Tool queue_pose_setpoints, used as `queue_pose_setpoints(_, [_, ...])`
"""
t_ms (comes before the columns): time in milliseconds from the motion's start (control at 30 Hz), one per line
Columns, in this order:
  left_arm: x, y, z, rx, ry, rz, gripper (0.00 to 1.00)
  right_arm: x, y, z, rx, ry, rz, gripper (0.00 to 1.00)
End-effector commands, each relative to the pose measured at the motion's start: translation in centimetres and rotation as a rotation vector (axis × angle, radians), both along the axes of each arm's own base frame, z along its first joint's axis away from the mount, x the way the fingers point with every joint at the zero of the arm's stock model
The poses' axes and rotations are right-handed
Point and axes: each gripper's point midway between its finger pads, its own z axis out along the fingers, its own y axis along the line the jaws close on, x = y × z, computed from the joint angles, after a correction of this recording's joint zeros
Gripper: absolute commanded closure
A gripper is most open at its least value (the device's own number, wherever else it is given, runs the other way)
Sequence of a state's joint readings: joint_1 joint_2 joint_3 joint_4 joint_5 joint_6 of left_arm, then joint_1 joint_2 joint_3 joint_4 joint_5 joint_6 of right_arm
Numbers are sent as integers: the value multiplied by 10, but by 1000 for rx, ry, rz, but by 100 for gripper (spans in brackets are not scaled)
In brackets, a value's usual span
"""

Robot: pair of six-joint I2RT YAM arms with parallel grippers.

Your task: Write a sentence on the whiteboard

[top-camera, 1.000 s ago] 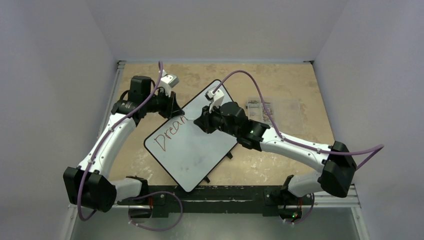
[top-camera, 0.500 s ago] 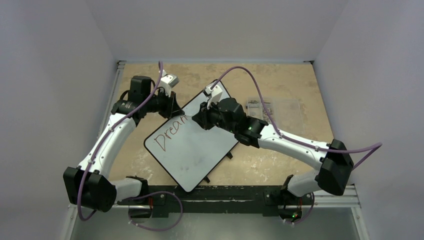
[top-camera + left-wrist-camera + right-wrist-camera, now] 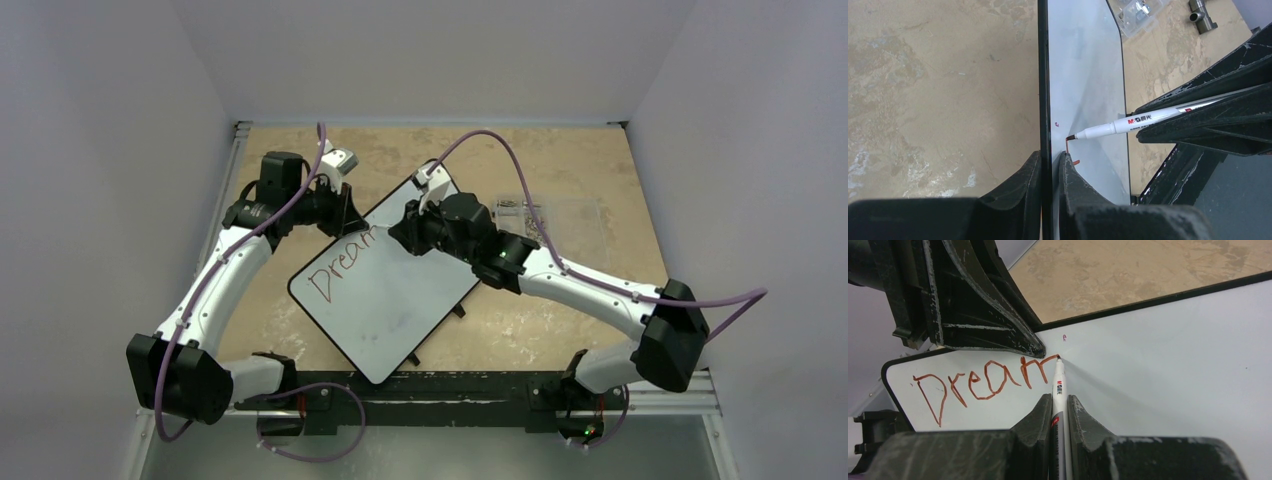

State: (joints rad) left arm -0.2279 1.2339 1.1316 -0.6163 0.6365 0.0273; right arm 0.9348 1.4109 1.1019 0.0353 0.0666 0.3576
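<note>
The whiteboard (image 3: 385, 300) lies slanted on the table, with "Dream" in red-brown letters (image 3: 978, 385) along its upper left part. My left gripper (image 3: 350, 218) is shut on the whiteboard's black rim (image 3: 1045, 100), one finger on each side of the edge. My right gripper (image 3: 1060, 402) is shut on a white marker (image 3: 1058, 390). The marker's tip (image 3: 1070, 137) touches the board at the end of the last letter, close to the left fingers (image 3: 998, 325). In the top view the right gripper (image 3: 400, 232) hangs over the board's upper middle.
A small clear compartment box (image 3: 548, 217) with small parts sits on the tan table (image 3: 560, 160) to the right of the board. Grey walls close the table in on three sides. The arm bases and a black rail (image 3: 450, 392) run along the near edge.
The right gripper has shifted up and slightly left along the board with the marker, adding strokes to the last letter of "Dream". The left arm and the board have stayed put.
</note>
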Motion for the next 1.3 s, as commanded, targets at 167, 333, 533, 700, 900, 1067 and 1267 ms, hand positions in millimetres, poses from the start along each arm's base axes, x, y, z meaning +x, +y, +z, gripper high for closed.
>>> queue_pose_setpoints(167, [-6, -11, 20, -14, -92, -81, 100, -11, -23, -23, -34, 50, -24, 100])
queue_pose_setpoints(333, [-6, -11, 20, -15, -93, -81, 100, -14, -26, -25, -32, 60, -22, 100])
queue_pose_setpoints(533, [-7, -12, 20, -19, -91, -84, 100, -14, -26, -19, -19, 50, -25, 100])
queue_pose_setpoints(700, [-7, -12, 20, -20, -90, -86, 100, -13, -26, -14, -33, 42, -23, 100])
queue_pose_setpoints(900, [-7, -12, 21, -21, -95, -87, 100, -11, -26, 6, -11, 7, -19, 100])
queue_pose_setpoints(1067, [-8, -13, 22, -23, -97, -87, 100, -8, -26, 21, -1, -29, -25, 100])
queue_pose_setpoints(1267, [-8, -13, 23, -24, -100, -89, 100, 3, -30, 33, 6, -64, -47, 100])
